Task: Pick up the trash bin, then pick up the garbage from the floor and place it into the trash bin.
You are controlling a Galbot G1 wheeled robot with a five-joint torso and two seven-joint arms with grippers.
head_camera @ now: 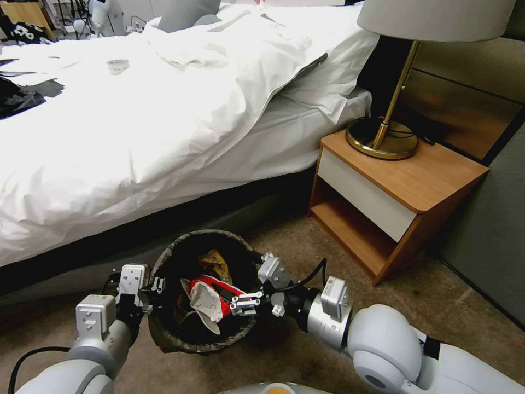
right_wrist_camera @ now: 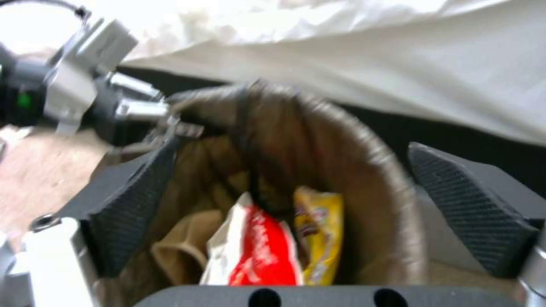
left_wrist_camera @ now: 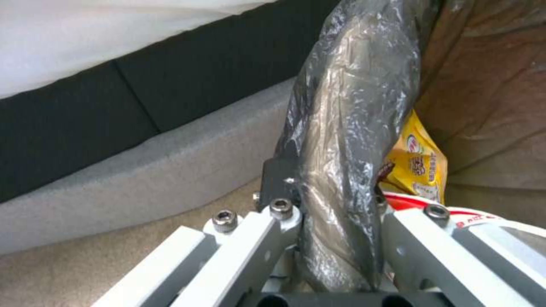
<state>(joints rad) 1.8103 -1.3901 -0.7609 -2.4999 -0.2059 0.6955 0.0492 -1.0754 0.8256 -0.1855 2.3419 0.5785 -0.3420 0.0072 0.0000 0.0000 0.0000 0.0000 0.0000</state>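
The trash bin (head_camera: pixel 203 293) is held above the floor (head_camera: pixel 437 306) by the left pincer (head_camera: pixel 156 284), clamped shut on its lined rim. The right arm is bent inward, and its right pincer (head_camera: pixel 240 304) is spread wide directly over the red-white wrapper (head_camera: pixel 216 295) inside the bin; nothing is gripped. A yellow wrapper (right_wrist_camera: pixel 320 234) lies beyond.

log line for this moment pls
left claw: shut on trash bin rim | right claw: open above bin mouth | in bin: red-white wrapper, yellow wrapper | bin beside bed
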